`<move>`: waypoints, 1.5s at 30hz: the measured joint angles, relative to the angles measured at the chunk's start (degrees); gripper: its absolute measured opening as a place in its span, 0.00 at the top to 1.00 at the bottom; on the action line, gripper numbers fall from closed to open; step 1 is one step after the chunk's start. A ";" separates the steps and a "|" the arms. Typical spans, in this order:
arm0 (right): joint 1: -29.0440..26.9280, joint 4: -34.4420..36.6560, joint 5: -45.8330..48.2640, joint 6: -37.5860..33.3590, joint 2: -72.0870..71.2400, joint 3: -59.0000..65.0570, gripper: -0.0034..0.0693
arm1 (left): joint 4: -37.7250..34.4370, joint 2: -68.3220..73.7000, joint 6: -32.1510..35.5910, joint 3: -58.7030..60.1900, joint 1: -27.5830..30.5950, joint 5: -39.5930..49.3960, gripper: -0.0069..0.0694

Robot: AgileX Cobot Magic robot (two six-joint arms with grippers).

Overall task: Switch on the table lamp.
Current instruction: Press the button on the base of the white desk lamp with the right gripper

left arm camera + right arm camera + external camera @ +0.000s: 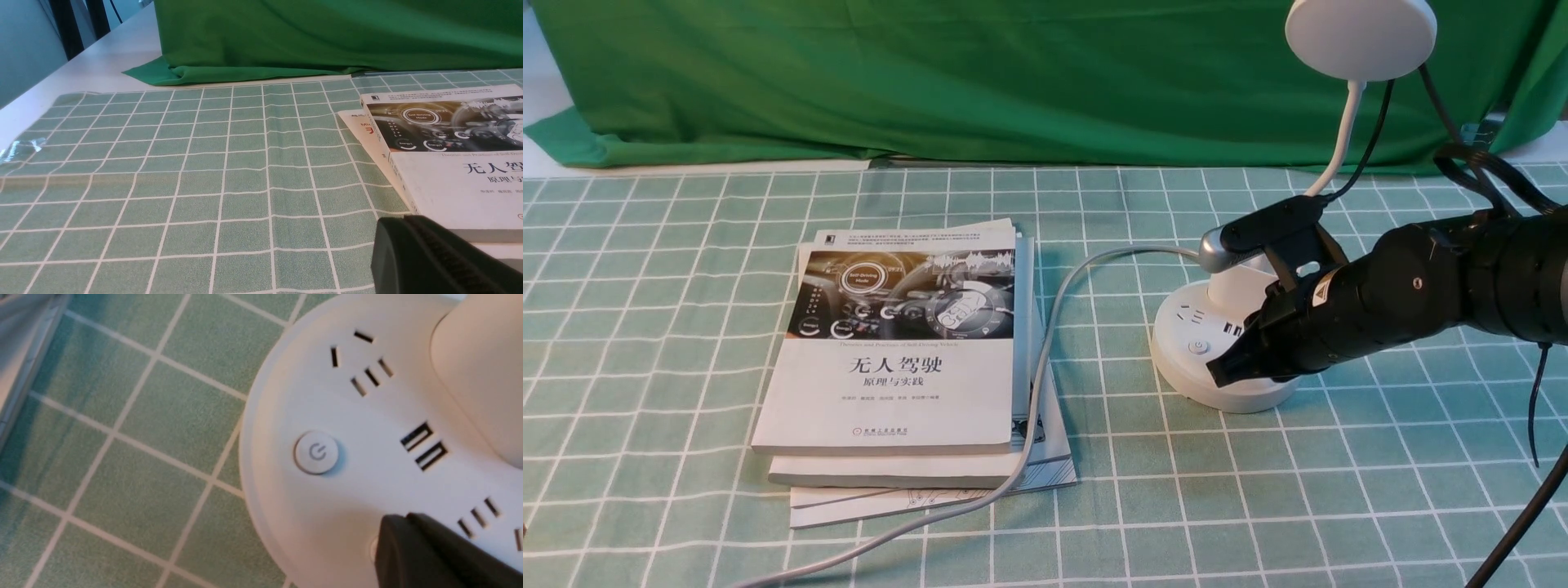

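Note:
The white table lamp stands at the right of the table: its disc head (1360, 37) is up high on a thin neck (1339, 131), and its round base (1176, 359) lies below. My right gripper (1223, 371) is shut, its tip low over the front of the base. In the right wrist view the joined tips (404, 518) cover most of a second small button (372, 549). The power button (316, 452) lies bare beside them, apart from the tips. My left gripper (402, 219) is shut and empty, well above the table near the books; the front view does not show it.
A stack of books (907, 359) lies mid-table, left of the lamp. The lamp's grey cord (1045, 359) runs from the base over the books' right edge to the front table edge. A green backdrop (931, 82) hangs behind. Black cables (1527, 506) trail by my right arm.

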 joint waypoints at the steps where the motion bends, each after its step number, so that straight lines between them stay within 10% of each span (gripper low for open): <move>1: 0.02 0.00 -0.08 0.00 0.00 0.00 0.91 | 0.00 0.00 0.00 0.00 0.00 0.00 0.88; 45: 0.15 -4.64 2.25 -0.21 0.30 -0.51 0.91 | 0.06 0.00 0.00 0.00 0.00 0.00 0.88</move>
